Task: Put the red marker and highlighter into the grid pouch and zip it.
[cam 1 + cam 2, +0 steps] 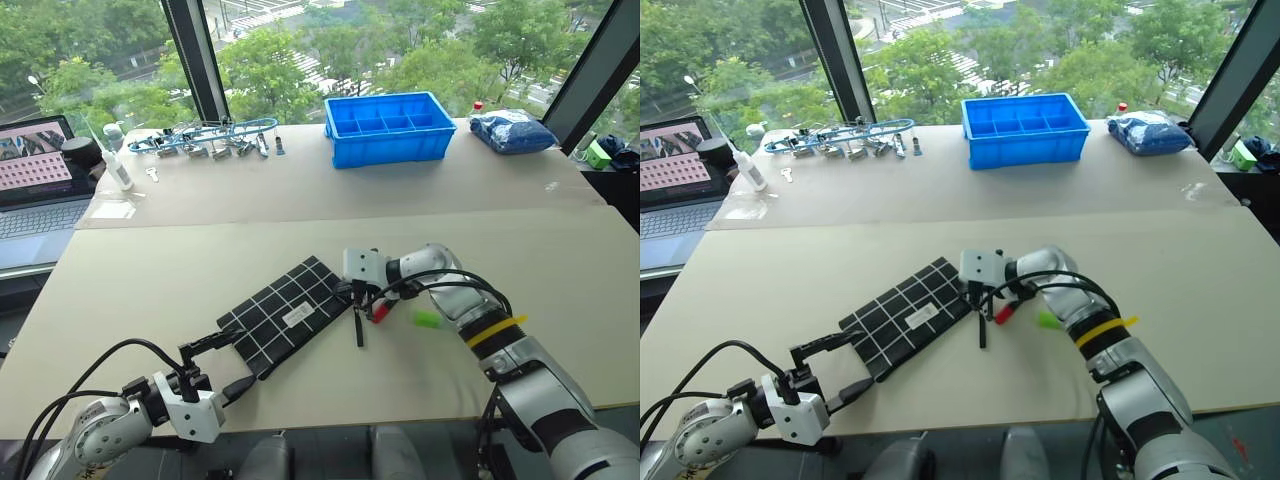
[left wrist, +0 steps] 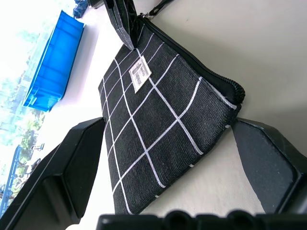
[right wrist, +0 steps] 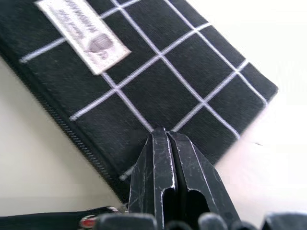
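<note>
Left eye view: the grid pouch (image 1: pixel 285 315) is lying flat at lower centre on the table (image 1: pixel 200 270). The right gripper (image 1: pixel 357 312), fingers pressed together, is hovering at its right edge beside the red marker (image 1: pixel 379 312) and highlighter (image 1: pixel 428 318). The left gripper (image 1: pixel 215 365), fingers spread, is flanking its lower-left corner.

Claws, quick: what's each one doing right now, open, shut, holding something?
Left claw: open, holding nothing, fingers either side of the grid pouch corner.
Right claw: shut, empty, at the pouch's zipper end.
</note>
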You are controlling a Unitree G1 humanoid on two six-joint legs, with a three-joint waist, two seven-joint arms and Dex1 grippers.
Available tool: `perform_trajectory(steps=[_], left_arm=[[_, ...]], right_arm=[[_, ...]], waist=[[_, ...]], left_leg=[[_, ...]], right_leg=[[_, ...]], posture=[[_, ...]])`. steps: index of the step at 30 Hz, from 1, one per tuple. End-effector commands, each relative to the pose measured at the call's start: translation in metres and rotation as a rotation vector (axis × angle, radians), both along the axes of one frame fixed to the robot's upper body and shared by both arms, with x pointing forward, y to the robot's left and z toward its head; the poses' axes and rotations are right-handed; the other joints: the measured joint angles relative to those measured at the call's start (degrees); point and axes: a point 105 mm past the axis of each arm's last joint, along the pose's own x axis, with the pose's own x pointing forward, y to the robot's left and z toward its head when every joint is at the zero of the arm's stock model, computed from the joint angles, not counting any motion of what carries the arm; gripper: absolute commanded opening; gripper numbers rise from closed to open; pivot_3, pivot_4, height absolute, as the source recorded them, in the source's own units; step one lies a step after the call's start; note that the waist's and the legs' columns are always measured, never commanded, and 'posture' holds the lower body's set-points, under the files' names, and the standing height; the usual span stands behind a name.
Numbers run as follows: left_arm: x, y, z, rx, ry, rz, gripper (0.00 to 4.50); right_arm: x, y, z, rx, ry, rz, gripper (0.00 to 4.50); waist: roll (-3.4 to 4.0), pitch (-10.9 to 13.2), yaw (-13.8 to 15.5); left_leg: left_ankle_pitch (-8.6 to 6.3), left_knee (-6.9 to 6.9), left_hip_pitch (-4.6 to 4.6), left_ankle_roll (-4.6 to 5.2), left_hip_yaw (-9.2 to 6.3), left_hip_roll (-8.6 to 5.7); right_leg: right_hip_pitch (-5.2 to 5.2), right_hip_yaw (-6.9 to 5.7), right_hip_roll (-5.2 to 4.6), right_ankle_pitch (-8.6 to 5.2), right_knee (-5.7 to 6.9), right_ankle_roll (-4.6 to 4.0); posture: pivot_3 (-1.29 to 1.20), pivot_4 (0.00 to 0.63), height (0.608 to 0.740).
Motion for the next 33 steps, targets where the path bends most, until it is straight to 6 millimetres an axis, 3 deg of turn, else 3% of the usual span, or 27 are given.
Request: perform_trajectory(steps=[1,12,15,25,26,33], left_arm=[[0.000,-0.003,0.000,0.026,0.020,0.001,4.50],[0.011,-0.007,0.002,0.051,-0.031,-0.001,4.50],[0.015,-0.012,0.001,0.046,-0.036,-0.022,3.83],[0.022,-0.029,0.004,0.042,-0.051,-0.107,0.24],[0.023,-0.030,0.005,0.042,-0.055,-0.114,0.03],[0.023,-0.040,0.005,0.045,-0.057,-0.155,0.03]], right_arm=[[0.001,-0.014,-0.016,-0.070,0.024,-0.034,0.06],[-0.005,-0.011,-0.016,-0.045,0.039,-0.007,0.06],[-0.006,-0.011,-0.016,-0.034,0.046,-0.010,0.00],[-0.010,-0.010,-0.017,-0.012,0.055,-0.014,0.00],[-0.010,-0.010,-0.017,-0.011,0.056,-0.013,0.00],[-0.011,-0.007,-0.017,-0.005,0.062,-0.012,0.00]], waist=[[0.03,0.0,0.0],[0.03,0.0,0.1],[0.03,0.0,0.3],[0.04,0.0,0.6],[0.05,-0.1,0.7],[0.05,-0.1,1.1]], left_leg=[[0.00,0.00,0.00,0.00,0.00,0.00],[0.00,-0.01,-0.01,0.00,0.00,0.00],[0.00,-0.01,0.00,0.00,0.00,0.00],[0.00,-0.04,-0.06,0.00,0.00,0.00],[0.00,-0.04,-0.06,0.00,0.00,0.00],[0.00,-0.03,-0.05,0.00,0.00,0.00]], right_leg=[[0.00,0.00,0.00,0.01,0.00,-0.02],[0.00,0.00,0.00,0.07,-0.01,-0.13],[-0.01,0.00,0.00,0.06,-0.01,-0.13],[-0.07,0.00,0.00,0.20,-0.05,-0.37],[-0.07,0.00,0.00,0.20,-0.05,-0.37],[-0.04,0.00,0.00,0.17,-0.05,-0.32]], posture=[[0.00,0.150,0.740],[0.00,0.150,0.740],[0.00,0.150,0.740],[0.00,0.150,0.740],[0.00,0.150,0.740],[0.00,0.150,0.740]])
